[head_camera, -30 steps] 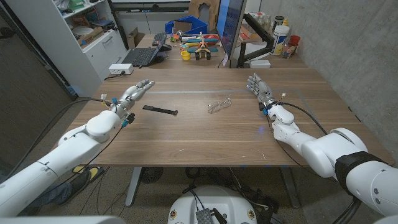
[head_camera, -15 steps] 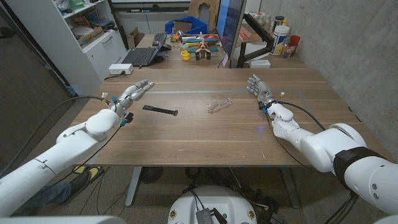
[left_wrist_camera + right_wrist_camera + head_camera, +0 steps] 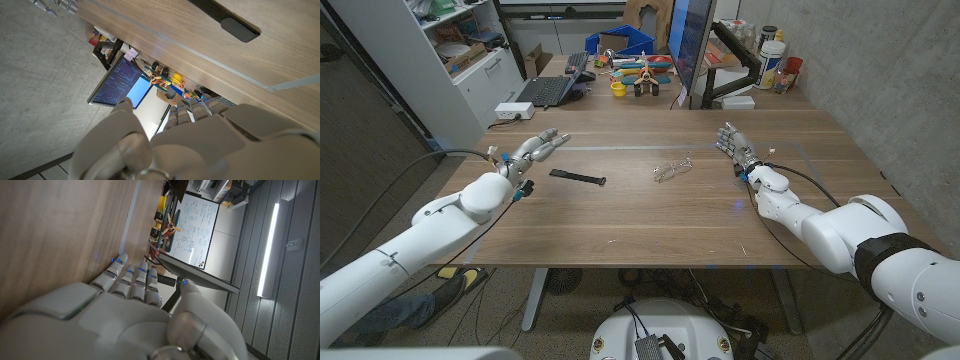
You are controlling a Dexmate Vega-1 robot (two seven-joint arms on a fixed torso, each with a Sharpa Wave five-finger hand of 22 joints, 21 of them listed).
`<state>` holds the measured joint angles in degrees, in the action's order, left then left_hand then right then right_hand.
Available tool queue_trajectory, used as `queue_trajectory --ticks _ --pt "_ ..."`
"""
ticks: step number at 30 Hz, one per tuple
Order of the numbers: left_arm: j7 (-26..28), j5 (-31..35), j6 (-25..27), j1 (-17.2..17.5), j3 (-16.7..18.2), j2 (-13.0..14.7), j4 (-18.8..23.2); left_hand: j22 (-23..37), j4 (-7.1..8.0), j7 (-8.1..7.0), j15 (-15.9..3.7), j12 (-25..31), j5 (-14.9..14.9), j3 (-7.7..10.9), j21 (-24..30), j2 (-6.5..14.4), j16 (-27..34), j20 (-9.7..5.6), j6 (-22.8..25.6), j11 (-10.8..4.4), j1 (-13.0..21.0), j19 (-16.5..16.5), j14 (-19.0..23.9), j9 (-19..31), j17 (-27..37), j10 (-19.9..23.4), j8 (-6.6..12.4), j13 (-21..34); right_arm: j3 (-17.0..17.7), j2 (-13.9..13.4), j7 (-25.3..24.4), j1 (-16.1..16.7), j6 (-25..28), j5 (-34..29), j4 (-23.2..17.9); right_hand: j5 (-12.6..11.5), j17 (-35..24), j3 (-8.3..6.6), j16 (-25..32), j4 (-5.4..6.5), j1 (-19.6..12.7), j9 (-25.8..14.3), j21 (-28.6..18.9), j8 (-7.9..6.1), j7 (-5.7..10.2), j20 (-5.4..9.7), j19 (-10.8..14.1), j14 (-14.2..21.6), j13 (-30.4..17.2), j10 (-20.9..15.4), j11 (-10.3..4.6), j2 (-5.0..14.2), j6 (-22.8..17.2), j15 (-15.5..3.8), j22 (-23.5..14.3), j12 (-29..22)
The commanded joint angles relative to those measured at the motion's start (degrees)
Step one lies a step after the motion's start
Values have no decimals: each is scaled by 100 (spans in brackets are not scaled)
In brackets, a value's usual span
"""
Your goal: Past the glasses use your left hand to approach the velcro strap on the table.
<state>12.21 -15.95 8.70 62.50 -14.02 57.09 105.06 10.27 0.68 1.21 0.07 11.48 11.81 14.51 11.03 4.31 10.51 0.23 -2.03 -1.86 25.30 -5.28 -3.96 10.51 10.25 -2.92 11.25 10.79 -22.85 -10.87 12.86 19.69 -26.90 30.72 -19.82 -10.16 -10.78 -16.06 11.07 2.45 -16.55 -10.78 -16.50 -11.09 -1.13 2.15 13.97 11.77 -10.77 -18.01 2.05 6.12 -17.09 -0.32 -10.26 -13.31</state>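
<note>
I see the strap (image 3: 577,178) lying flat on the table (image 3: 650,225), with the glasses (image 3: 672,168) at its 3 o'clock, well apart. My left hand (image 3: 533,149) sits near the strap's 10 o'clock, fingers extended, holding nothing. My right hand (image 3: 737,145) is past the glasses' 3 o'clock, fingers spread, empty.

Non-task stuff: wooden table (image 3: 650,215). Behind its far edge, an open laptop (image 3: 548,88) with a white power brick (image 3: 514,111) beside it. Blue bin (image 3: 620,42) and a pile of colourful toys (image 3: 642,73) mid-back, yellow cup (image 3: 618,89) next to them. Monitor (image 3: 690,45) edge-on, lit screen (image 3: 122,82) showing text. Bottles and jars (image 3: 775,58) far right. White shelving (image 3: 460,50) at left.
</note>
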Motion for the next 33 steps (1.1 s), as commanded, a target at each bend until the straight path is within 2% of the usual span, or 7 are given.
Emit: queue_trajectory --ticks 1,12,20,33 --pt "31 313 259 -169 -210 152 -6 8 -41 8 -13 14 -35 16 8 -3 11 -14 15 -31 77 -43 -50 34 25 -8 26 26 32 64 -83 -57 139 -105 12 -32 -16 -9 2 -18 -19 -16 4 -29 -4 68 60 57 -19 -28 14 9 -58 -6 -31 16" --pt "-20 308 189 -313 -373 98 -165 9 -58 6 -18 16 -38 20 10 -3 12 -13 17 -49 102 -55 -55 35 25 -9 26 26 -16 51 -12 -156 -140 -210 1 -32 -16 -6 2 -20 -16 -16 24 -27 -3 60 65 65 -20 -43 3 10 -57 -17 -32 14" --pt "-8 300 151 -358 -439 90 -215 9 -67 3 -14 17 -40 21 10 -3 13 -9 19 -27 116 -64 -58 35 26 -9 26 26 -52 -20 105 -167 -702 -240 -24 -32 -16 -4 3 -21 -13 -16 34 -29 3 64 73 69 -20 -44 14 9 -66 -9 -32 16" --pt "-13 357 274 -425 -526 198 -140 9 -85 9 -11 17 -42 23 15 -3 14 -10 21 -48 143 -70 -64 36 26 -13 25 27 -73 -41 101 -185 -700 -201 -16 -33 -14 -4 7 -26 -15 -16 50 -31 10 59 85 89 -20 -71 11 9 -74 -5 -33 9"
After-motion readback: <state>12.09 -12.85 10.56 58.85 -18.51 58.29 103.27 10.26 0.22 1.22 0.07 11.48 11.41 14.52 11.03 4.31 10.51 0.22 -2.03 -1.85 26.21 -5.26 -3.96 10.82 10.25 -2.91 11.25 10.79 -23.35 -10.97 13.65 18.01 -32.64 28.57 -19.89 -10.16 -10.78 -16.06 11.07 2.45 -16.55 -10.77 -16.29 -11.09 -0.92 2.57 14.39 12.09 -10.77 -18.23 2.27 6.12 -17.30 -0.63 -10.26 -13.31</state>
